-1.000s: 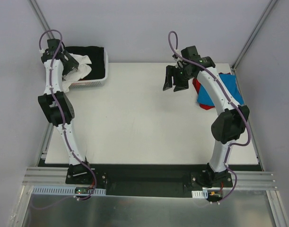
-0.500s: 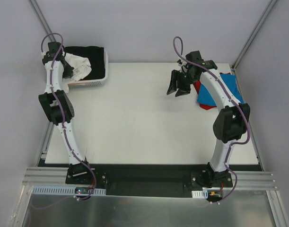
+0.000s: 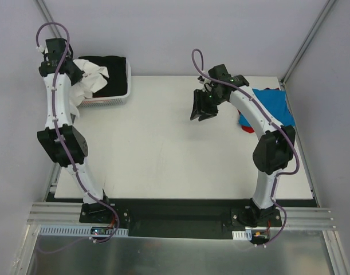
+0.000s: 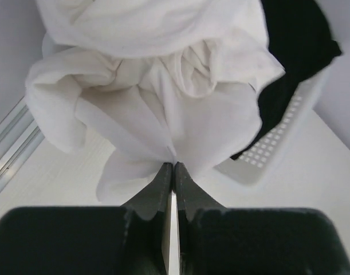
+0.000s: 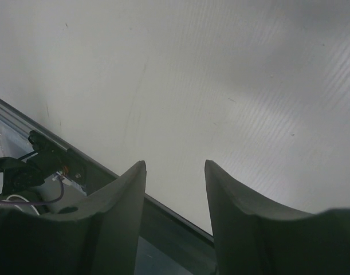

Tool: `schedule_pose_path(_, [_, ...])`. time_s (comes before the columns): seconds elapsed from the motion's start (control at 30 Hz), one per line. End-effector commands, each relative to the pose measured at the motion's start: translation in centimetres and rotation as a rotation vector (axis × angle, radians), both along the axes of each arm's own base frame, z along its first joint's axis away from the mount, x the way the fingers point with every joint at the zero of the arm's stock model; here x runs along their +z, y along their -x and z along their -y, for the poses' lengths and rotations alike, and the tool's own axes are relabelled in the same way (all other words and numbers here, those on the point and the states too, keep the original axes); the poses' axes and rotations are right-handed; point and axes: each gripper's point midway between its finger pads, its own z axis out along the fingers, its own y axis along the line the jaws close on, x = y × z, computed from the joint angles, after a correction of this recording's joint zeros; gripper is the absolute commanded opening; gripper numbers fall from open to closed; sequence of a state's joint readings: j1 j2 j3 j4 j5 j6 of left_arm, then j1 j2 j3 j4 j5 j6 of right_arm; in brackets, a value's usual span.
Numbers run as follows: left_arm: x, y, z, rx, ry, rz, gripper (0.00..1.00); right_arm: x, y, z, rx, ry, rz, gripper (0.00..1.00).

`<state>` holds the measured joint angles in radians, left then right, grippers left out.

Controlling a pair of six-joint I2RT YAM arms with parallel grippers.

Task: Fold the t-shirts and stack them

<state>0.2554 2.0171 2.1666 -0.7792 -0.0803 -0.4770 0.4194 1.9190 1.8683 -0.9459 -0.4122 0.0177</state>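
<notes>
**A:** Which shirt is in hand, and where?

**B:** The white shirt (image 4: 180, 114). It hangs in a bunch from the left tool (image 4: 173, 167) at the table's (image 3: 163, 154) 10 o'clock corner, right over the basket (image 4: 272, 149). The jaws are clenched on one thin fold. Part of the shirt sags toward the black shirt (image 4: 295, 57), which lies in the basket.

**A:** And the other arm?

**B:** The right tool (image 5: 175, 163) hovers over bare table toward 1 o'clock, fingers apart with nothing between them. The blue shirt (image 3: 275, 103) lies beyond it at 2 o'clock.

**A:** How should this lift go?

**B:** I'd raise it straight up until the lowest cloth clears the basket rim. Swinging out too early could snag the lattice or drag the black shirt along. After that, carry it toward the middle of the table, well apart from the blue shirt.

**A:** Is the grip good enough?

**B:** It's enough for carrying, I think, since cotton pinched that tightly rarely slips. I can't tell whether the fold is collar, hem or mid-body, so I'd expect it to land crumpled. The right tool should take a second edge and pull it flat before any folding.
</notes>
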Motion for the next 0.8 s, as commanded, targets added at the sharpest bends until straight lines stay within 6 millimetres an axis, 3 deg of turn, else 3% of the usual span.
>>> schedule_pose_path(0.0, [7.7,3.8,4.7,-0.102,-0.056,0.14,0.0,1.7,-0.4,-2.0,0.039,-0.051,0.046,0.48])
schedule_pose_path(0.03, [6.4,4.4,6.9,-0.153,-0.045,0.106,0.0,1.7,-0.1,-2.4,0.05,-0.051,0.044,0.47])
schedule_pose_path(0.1, [7.3,6.0,9.3,-0.219,-0.073,0.117,0.0,1.6,0.1,-2.6,0.062,-0.046,0.051,0.45])
schedule_pose_path(0.13, [6.1,6.8,11.5,-0.276,-0.065,0.087,0.0,1.5,0.3,-3.0,0.071,-0.044,0.051,0.41])
schedule_pose_path(0.2, [6.7,8.7,13.8,-0.353,-0.04,0.103,0.0,1.5,0.5,-3.1,0.075,-0.042,0.061,0.2])
schedule_pose_path(0.23, [4.8,9.8,15.0,-0.386,-0.022,0.057,0.0,1.5,0.7,-3.3,0.079,-0.04,0.061,0.12])
schedule_pose_path(0.27, [5.1,11.1,15.8,-0.396,-0.003,0.066,0.0,1.5,0.6,-3.3,0.076,-0.037,0.067,0.06])
schedule_pose_path(0.3, [4.3,12.1,16.6,-0.416,0.034,0.051,0.0,1.5,0.7,-3.4,0.078,-0.035,0.067,0.06])
schedule_pose_path(0.33, [1.9,13.4,16.8,-0.418,0.065,-0.008,0.0,1.6,0.8,-3.5,0.08,-0.035,0.07,0.06])
schedule_pose_path(0.37, [2.3,14.7,17.2,-0.427,0.078,0.012,0.0,1.6,0.9,-3.5,0.078,-0.029,0.071,0.05])
schedule_pose_path(0.43, [0.8,16.6,17.8,-0.444,0.078,-0.021,0.0,1.9,1.2,-3.9,0.088,-0.03,0.086,0.01])
schedule_pose_path(0.5, [1.0,18.6,18.1,-0.477,0.052,-0.007,0.0,1.7,1.6,-3.9,0.092,-0.021,0.091,0.01])
schedule_pose_path(0.63, [-2.3,22.3,19.2,-0.559,0.109,-0.102,0.0,1.2,2.4,-4.4,0.106,-0.004,0.093,0.01])
schedule_pose_path(0.77, [-3.7,25.1,21.3,-0.642,0.221,-0.134,0.0,1.1,2.8,-5.0,0.124,0.009,0.111,0.01])
